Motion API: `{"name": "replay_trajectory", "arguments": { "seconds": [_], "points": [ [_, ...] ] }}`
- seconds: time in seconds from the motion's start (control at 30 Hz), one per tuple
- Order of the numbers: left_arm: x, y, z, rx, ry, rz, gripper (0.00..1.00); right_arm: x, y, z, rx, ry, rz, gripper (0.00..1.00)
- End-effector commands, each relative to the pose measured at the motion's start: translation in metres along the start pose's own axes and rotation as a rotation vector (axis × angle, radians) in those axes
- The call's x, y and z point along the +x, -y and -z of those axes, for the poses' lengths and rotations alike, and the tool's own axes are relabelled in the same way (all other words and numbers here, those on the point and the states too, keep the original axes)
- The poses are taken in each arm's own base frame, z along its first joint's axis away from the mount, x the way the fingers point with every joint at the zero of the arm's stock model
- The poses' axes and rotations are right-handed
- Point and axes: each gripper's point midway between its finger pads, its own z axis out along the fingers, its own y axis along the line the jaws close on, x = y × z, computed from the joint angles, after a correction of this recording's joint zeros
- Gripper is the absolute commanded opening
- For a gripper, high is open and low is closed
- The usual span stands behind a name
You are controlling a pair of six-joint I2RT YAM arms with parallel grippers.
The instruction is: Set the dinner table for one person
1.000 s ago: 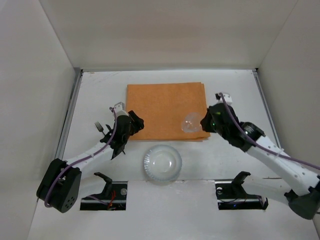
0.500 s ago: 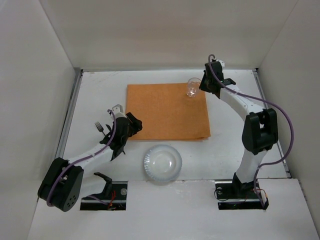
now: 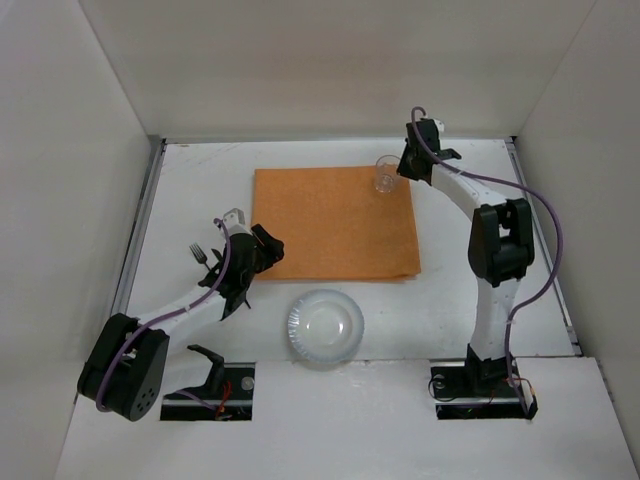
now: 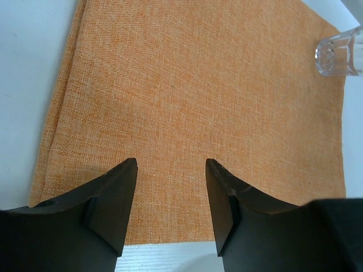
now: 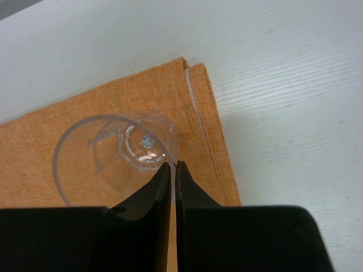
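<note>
The white dinner table (image 3: 470,310) carries an orange cloth mat (image 3: 335,222). My right gripper (image 3: 400,168) is shut on the rim of a clear plastic cup (image 3: 384,173), which stands upright at the mat's far right corner. In the right wrist view the cup (image 5: 113,153) has its wall pinched between my jaws (image 5: 173,166). My left gripper (image 3: 262,250) is open and empty at the mat's near left corner, and in the left wrist view (image 4: 170,170) it hovers over the mat's near edge. A fork (image 3: 201,257) lies on the table left of my left arm. A clear plate (image 3: 325,327) sits in front of the mat.
White walls enclose the table on three sides, with metal rails (image 3: 138,225) along the side edges. The cup also shows in the left wrist view (image 4: 339,54) at the upper right. The two arm bases stand at the near edge.
My right gripper carried the cup from the mat's near right edge to its far right corner and set it upright there. My left arm has hardly moved.
</note>
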Motion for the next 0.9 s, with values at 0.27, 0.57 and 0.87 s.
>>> {"name": "replay_trajectory", "arguments": {
  "seconds": [0.27, 0.57, 0.87],
  "points": [
    [-0.011, 0.007, 0.001, 0.041, 0.032, 0.036, 0.49, -0.030, -0.009, 0.002, 0.016, 0.079, 0.010, 0.27],
    [-0.012, 0.004, 0.001, 0.037, 0.030, 0.044, 0.49, -0.058, -0.023, 0.054, -0.063, 0.153, 0.006, 0.52],
    [-0.014, 0.009, 0.005, 0.057, 0.032, 0.053, 0.49, 0.029, -0.038, 0.166, -0.309, 0.164, 0.004, 0.61]
  ]
}}
